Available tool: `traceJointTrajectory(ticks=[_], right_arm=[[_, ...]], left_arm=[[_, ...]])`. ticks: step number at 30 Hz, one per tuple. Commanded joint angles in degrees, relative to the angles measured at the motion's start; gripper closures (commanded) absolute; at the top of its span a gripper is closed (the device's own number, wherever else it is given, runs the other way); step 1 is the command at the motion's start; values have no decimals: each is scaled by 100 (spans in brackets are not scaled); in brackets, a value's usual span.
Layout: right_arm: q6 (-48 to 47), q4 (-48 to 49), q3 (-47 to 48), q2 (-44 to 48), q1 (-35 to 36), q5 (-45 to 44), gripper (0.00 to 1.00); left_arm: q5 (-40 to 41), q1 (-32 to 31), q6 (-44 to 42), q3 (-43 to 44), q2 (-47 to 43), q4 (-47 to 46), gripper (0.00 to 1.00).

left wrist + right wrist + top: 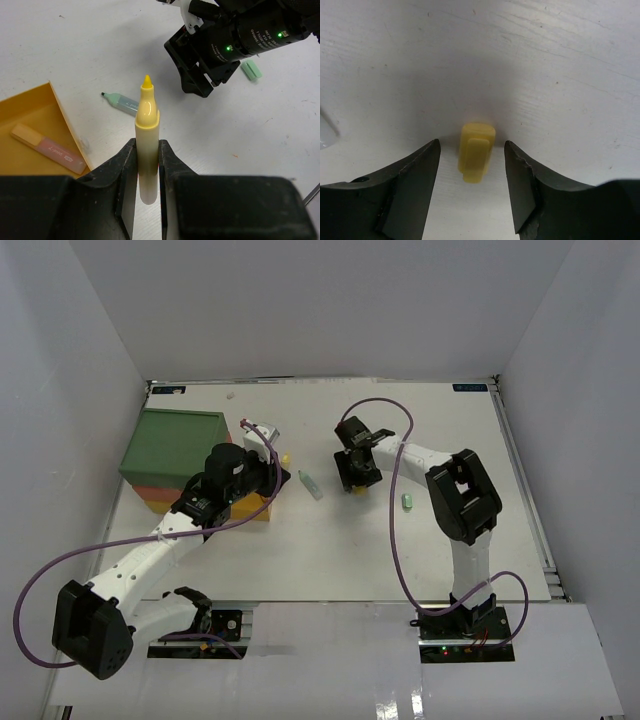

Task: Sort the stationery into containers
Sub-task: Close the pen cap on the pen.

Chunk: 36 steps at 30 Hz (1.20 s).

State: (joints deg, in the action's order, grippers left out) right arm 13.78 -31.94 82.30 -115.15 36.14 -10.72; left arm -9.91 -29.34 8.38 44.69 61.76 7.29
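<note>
My left gripper (pixel 147 146) is shut on an uncapped yellow highlighter (pixel 147 112) and holds it tip forward above the table, just right of the open yellow bin (pixel 20 117). That bin holds an orange-pink marker (pixel 47 148). In the top view the left gripper (pixel 277 472) is beside the bin stack, dark green (pixel 172 443) over red over yellow. My right gripper (pixel 472 165) is open, its jaws either side of a yellow cap (pixel 476 152) that lies on the table without touching it. In the top view it (pixel 356 480) points down at mid-table.
A teal marker (pixel 311 485) lies uncapped on the table between the two grippers; it also shows in the left wrist view (pixel 121 102). Its teal cap (pixel 406 502) lies to the right of my right gripper. White walls enclose the table.
</note>
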Motion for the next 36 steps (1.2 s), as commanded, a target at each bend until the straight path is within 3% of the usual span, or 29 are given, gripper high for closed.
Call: traceJointTrajectory(ticks=[1,13,16,19,26,36], right_arm=[[-51,-40,251,-112,-63,-70,40],[-7,-49,322,-165,-90,-35,59],[2,-57,278,-104,-90,0,66],[-7,-66,269,19,-81,-18,78],[195,74,444,1141,-46,87,85],[854,1899,568,2602,191,307,86]], left_arm=[[-107,34,-47,23,-6,-87,82],[-204,34,-38,40,47,-87,82],[-230,34,-30,40,56,-87,81],[-283,34,-21,40,65,-79,82],[-634,34,224,-21,-6,-358,81],[-1161,34,533,434,538,-1071,80]])
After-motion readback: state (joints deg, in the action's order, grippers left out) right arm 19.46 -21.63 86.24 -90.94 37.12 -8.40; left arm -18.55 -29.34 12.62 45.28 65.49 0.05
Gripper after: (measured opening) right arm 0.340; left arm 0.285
